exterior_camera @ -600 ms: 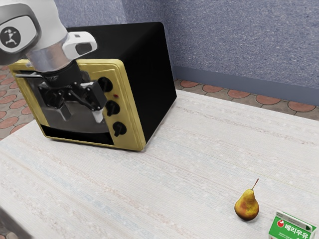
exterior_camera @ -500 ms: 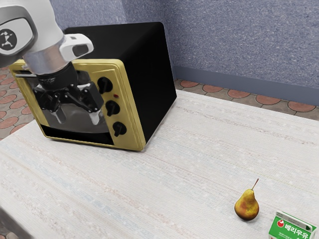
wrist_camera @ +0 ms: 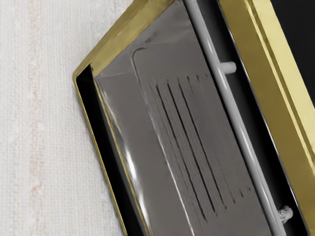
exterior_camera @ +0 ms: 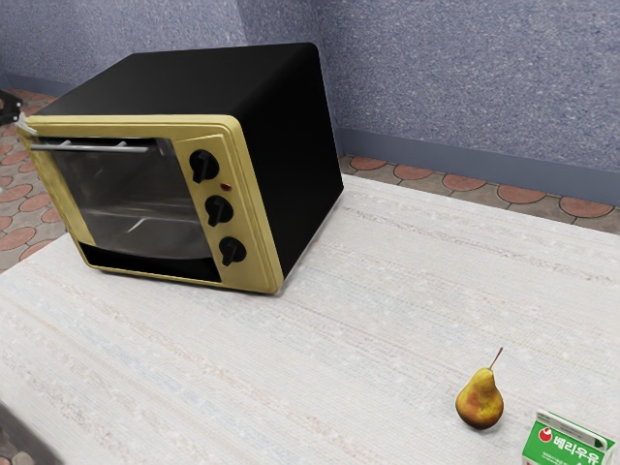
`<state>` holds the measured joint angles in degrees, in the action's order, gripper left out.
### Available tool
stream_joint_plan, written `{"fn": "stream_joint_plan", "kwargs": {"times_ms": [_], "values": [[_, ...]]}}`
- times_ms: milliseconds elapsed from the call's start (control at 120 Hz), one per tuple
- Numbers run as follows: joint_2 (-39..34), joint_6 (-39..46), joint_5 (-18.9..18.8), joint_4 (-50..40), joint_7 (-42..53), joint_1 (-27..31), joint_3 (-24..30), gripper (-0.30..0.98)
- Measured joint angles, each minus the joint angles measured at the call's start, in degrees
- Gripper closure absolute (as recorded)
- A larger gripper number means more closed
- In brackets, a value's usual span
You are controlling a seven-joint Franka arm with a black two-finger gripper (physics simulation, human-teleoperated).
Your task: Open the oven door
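At the exterior view's left edge, part of my black gripper (exterior_camera: 10,107) shows beside the upper left corner of the oven (exterior_camera: 291,145); the rest is cut off, and its state cannot be made out. The oven door (exterior_camera: 145,208) is shut, with a metal handle (exterior_camera: 92,146) along its top. From above, the wrist view takes in the oven door (wrist_camera: 147,113) and its long grey handle (wrist_camera: 236,113), which stands off on short posts. Nothing is seen held.
Three black knobs (exterior_camera: 219,209) line the oven front beside the door. A pear (exterior_camera: 480,399) and a green carton (exterior_camera: 567,442) are on the white table (exterior_camera: 320,358), toward the exterior view's lower right. A bluish wall (exterior_camera: 465,77) rises behind.
My gripper has swung from in front of the oven door to the exterior view's left edge, uncovering the handle and window. The oven, pear and carton have stayed put.
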<state>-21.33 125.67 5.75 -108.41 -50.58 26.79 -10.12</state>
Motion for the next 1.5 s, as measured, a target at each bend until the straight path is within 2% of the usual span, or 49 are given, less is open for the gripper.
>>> {"fn": "stream_joint_plan", "kwargs": {"times_ms": [175,458,808,1300,1400,1500], "values": [[4.6,8.2,1.7,-1.3,-8.8,4.9,5.3,0.0],[8.8,16.5,2.0,-1.2,-18.7,6.4,7.1,0.0],[11.2,20.5,1.6,-1.2,-25.6,7.3,8.8,0.0],[15.0,23.1,1.9,-2.5,-30.3,7.8,10.1,0.0],[13.3,23.7,2.1,-5.5,-30.9,8.0,10.2,0.0],[4.2,24.0,3.7,-16.2,-31.4,8.9,10.8,0.0]]}}
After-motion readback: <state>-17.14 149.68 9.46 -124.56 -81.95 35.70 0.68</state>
